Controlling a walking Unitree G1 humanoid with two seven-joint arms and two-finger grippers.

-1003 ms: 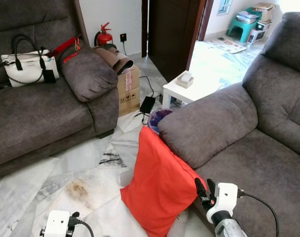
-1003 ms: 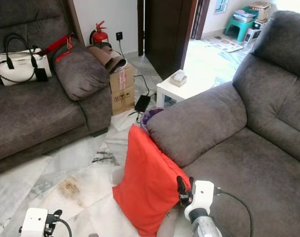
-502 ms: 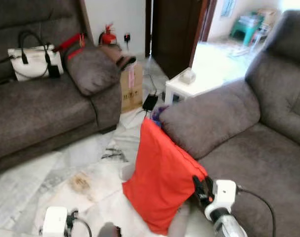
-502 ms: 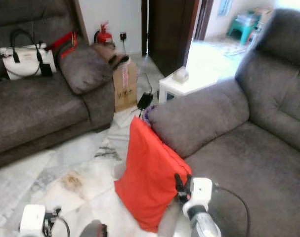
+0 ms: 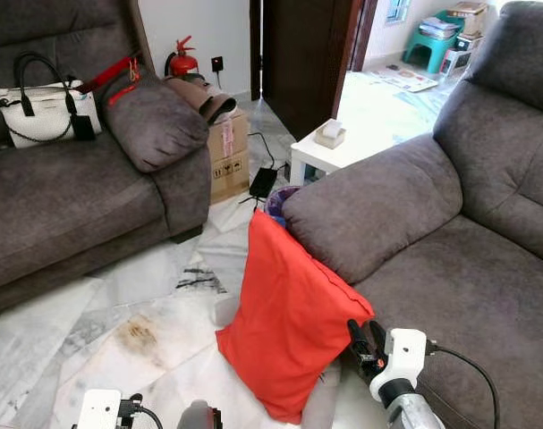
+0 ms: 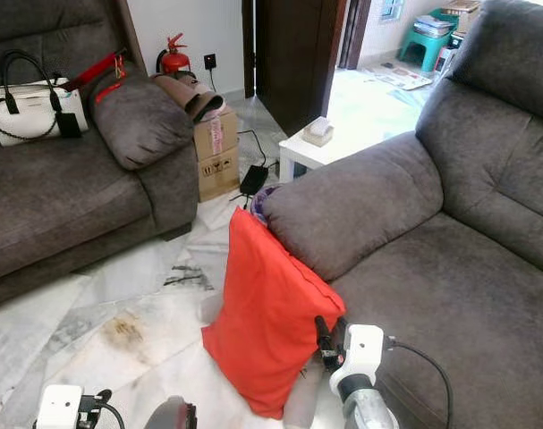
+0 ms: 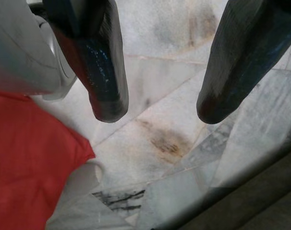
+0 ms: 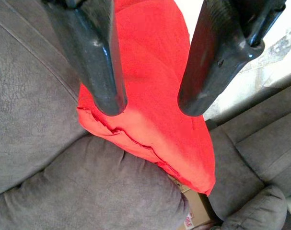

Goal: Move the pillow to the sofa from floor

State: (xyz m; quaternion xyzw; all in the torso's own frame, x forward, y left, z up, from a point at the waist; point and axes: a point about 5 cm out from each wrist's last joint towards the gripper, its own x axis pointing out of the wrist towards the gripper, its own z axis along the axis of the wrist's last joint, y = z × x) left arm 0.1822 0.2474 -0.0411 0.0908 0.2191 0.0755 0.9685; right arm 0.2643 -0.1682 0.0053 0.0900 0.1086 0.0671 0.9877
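A red pillow (image 5: 289, 326) stands on the marble floor, leaning against the armrest (image 5: 369, 210) of the grey sofa (image 5: 472, 268) on the right. My right gripper (image 5: 365, 338) is low beside the pillow's right edge, at the sofa's front, open with nothing held. In the right wrist view the pillow (image 8: 150, 62) lies just beyond the open right gripper (image 8: 152, 105), against the grey cushion. My left gripper (image 7: 157, 110) hangs open over the stained floor, with a corner of the pillow (image 7: 30, 163) to one side.
A second grey sofa (image 5: 74, 206) on the left carries a white handbag (image 5: 38, 112). A cardboard box (image 5: 231, 156), a fire extinguisher (image 5: 183, 61), a small white table (image 5: 329, 156) and a cable (image 5: 262, 183) sit beyond the pillow. Open marble floor (image 5: 137, 304) lies between the sofas.
The whole picture shifted as the camera moved. The pillow still leans on the armrest. My right gripper stays open at the pillow's right edge, slightly closer to it.
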